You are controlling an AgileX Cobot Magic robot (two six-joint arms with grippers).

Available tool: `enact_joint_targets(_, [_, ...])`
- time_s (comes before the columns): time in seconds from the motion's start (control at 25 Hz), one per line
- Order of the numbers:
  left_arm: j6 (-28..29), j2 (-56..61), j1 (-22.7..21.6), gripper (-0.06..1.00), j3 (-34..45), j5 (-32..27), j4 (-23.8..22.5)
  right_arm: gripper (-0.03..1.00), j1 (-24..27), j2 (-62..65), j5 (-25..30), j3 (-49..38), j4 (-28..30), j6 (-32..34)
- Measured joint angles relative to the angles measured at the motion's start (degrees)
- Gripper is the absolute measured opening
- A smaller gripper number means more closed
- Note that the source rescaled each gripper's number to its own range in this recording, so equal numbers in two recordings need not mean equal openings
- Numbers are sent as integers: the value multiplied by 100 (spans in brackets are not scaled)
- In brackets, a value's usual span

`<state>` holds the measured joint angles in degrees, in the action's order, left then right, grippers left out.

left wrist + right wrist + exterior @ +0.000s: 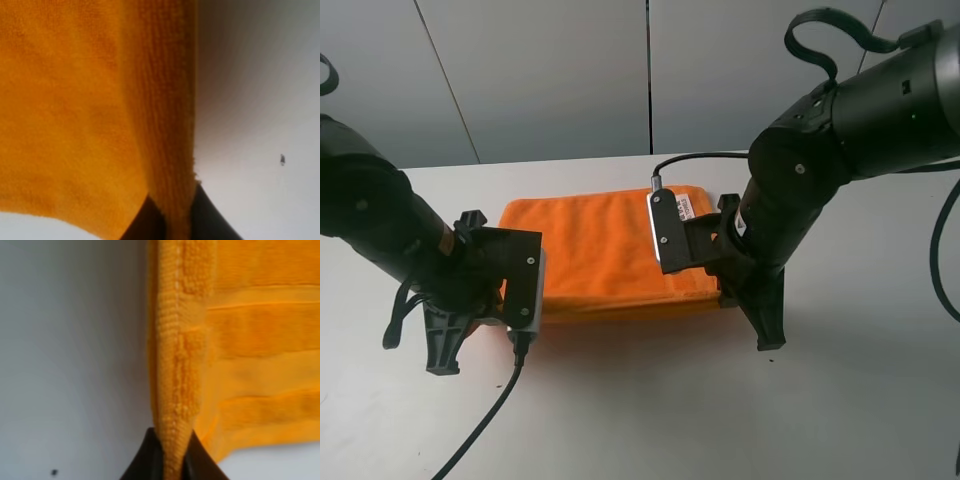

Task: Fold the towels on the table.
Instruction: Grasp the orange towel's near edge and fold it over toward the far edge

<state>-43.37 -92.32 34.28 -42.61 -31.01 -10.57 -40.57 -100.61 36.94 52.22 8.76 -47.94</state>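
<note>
The orange towel [600, 250] lies folded into a wide rectangle on the white table [650, 410], its white label [685, 207] near the far right corner. My left gripper [510, 322] is at the towel's near left corner. In the left wrist view it [172, 222] is shut on the towel's thick edge [165, 125]. My right gripper [728, 298] is at the near right corner. In the right wrist view it [172, 460] is shut on the towel's banded edge [177, 355]. In the exterior high view both sets of fingertips are hidden under the wrist cameras.
Both arms reach in from the sides of the table and cover the towel's near corners. A black cable [485, 420] trails from the left wrist toward the front edge. A grey panelled wall [570, 70] stands behind the table.
</note>
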Motion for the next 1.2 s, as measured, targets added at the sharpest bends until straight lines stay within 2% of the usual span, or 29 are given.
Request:
enact_joint_targets(0.28, [1057,174,0,0,0,68,-1396,1,0,0,150,666,625,32])
enact_joint_targets(0.36, [1274,176,-29,0,-30,158,-1661,1,0,0,138,778,841,41])
enact_joint_targets(0.64, [1427,176,-559,0,-563,349,-1798,0,29,-266,113,1138,1430,54])
enact_joint_targets(1.2, [1454,-276,-1034,0,-1302,997,-1874,0,860,-980,-338,2086,1455,63])
